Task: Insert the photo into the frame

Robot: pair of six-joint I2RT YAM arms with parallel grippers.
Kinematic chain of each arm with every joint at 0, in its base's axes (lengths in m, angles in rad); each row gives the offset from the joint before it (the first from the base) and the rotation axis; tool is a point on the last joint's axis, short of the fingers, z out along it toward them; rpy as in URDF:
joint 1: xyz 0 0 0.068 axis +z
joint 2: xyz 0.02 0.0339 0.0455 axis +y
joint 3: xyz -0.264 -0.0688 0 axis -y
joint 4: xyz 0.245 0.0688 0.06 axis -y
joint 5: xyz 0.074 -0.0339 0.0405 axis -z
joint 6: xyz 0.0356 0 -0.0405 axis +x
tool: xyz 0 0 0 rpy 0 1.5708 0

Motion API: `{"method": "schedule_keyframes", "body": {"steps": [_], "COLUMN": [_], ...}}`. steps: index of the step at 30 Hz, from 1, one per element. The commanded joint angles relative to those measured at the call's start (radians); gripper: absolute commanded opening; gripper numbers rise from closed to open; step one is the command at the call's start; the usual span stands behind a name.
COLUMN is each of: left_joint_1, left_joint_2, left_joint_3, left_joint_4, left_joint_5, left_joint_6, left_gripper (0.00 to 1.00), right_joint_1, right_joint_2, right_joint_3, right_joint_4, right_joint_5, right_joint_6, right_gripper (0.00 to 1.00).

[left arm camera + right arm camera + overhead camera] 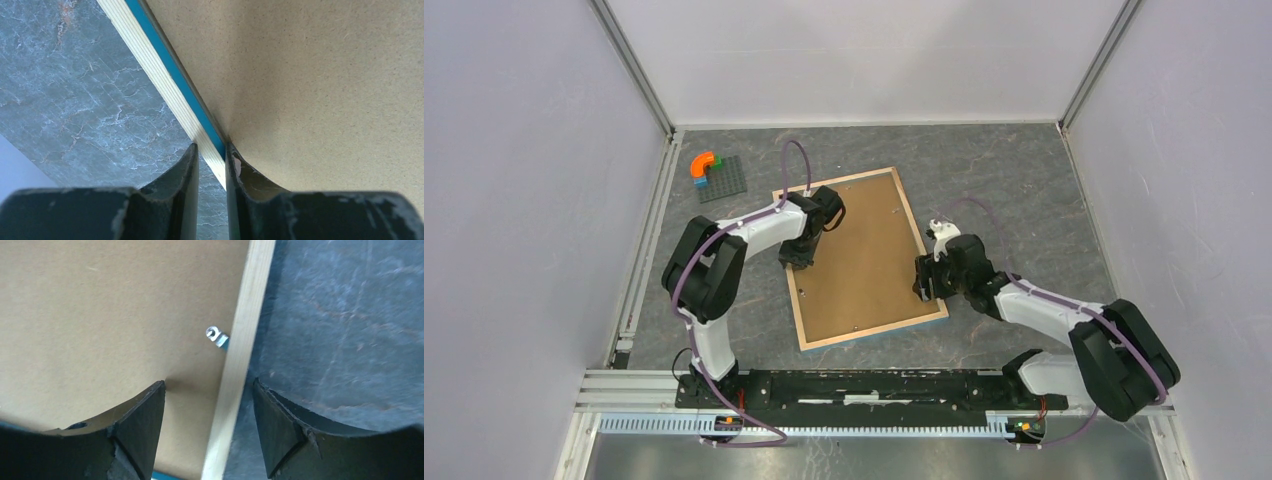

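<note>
The frame (869, 331) lies flat mid-table with its light wood back up. A plain brown backing board (864, 255) fills it. The photo is not visible in any view. My left gripper (802, 258) is at the frame's left rail. In the left wrist view it (212, 150) is shut on the wood-and-blue rail (160, 75), beside the board (310, 90). My right gripper (924, 280) is at the right rail. In the right wrist view it (207, 387) is open and straddles the rail (247, 315), with one finger over the board (100, 315) and the other over the table.
A small metal tab (215, 335) sticks out from the right rail over the board. A dark baseplate (722, 178) with an orange curved brick (704, 162) sits at the back left. Grey walls close in the table on three sides.
</note>
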Motion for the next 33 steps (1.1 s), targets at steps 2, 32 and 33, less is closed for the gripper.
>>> {"method": "schedule_keyframes", "body": {"steps": [2,32,33], "left_joint_1": [0.006,-0.068,-0.069], "left_joint_2": [0.055,0.055,0.054], "left_joint_3": [0.036,0.096,0.096], "left_joint_4": [0.010,-0.002,-0.002], "left_joint_5": [0.124,0.025,0.026], "left_joint_6": [-0.006,0.082,0.081], "left_gripper": [0.28,0.17,0.17], "right_joint_1": [0.008,-0.132,-0.129], "right_joint_2": [-0.087,0.481,0.499], "right_joint_3": [-0.104,0.658,0.670], "right_joint_4": [0.083,-0.108,-0.102], "right_joint_5": [-0.156,0.145,0.145], "right_joint_6": [0.180,-0.158,-0.161], "right_gripper": [0.71,0.85,0.84]}}
